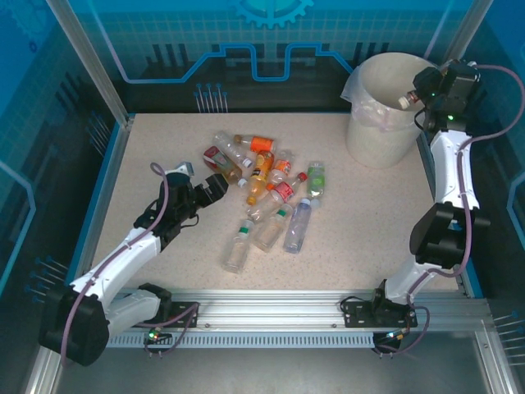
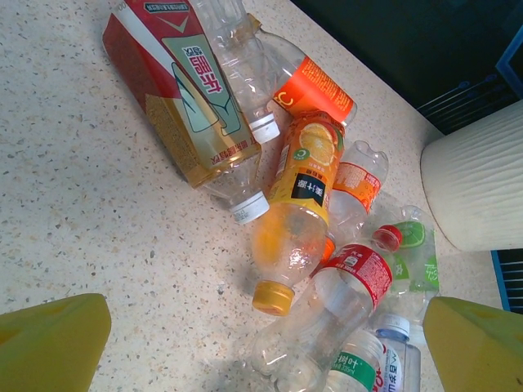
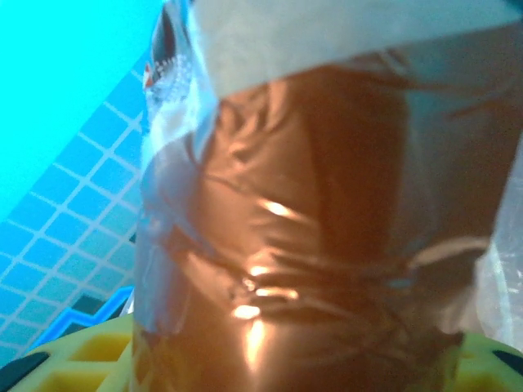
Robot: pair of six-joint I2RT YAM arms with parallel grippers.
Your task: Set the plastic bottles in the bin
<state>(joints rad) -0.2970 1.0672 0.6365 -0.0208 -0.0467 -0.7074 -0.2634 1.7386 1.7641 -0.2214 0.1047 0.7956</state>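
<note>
Overhead, the plastic bottles (image 1: 267, 193) lie in a loose heap at the middle of the speckled beige counter (image 1: 164, 139). They are small clear cylinders on their sides, some touching and some overlapping. The bin (image 1: 379, 135), a round cream-white bucket with a clear bag (image 1: 358, 86) folded over its rim, stands at the far right corner, well apart from the heap. The left arm (image 1: 123, 254) points at the heap's near left edge. The right arm (image 1: 449, 172) stretches up to the bin, and the held bottle (image 1: 404, 102), white cap outward, pokes from the right jaws over the right side of the bin's open mouth.

The left wrist camera gives what the top view blurs: thin, dented plastic and printed labels. It shows a red-and-gold labelled bottle (image 2: 184, 90), a bottle of orange liquid (image 2: 298, 220) with an orange cap, a red-banded bottle (image 2: 359, 273), and a crumpled green-labelled bottle (image 2: 409, 245). From here the bin's wall (image 2: 478, 188) shows fine ribs. Two yellow pads (image 2: 49, 343) sit at the bottom corners, so the left jaws are spread wide and hold nothing.

The right wrist camera sits close against the held bottle (image 3: 327, 229), whose glossy, creased clear plastic looks brown. Yellow pads (image 3: 82, 363) edge the bottom corners on either side of it, the right jaws pinching it.
</note>
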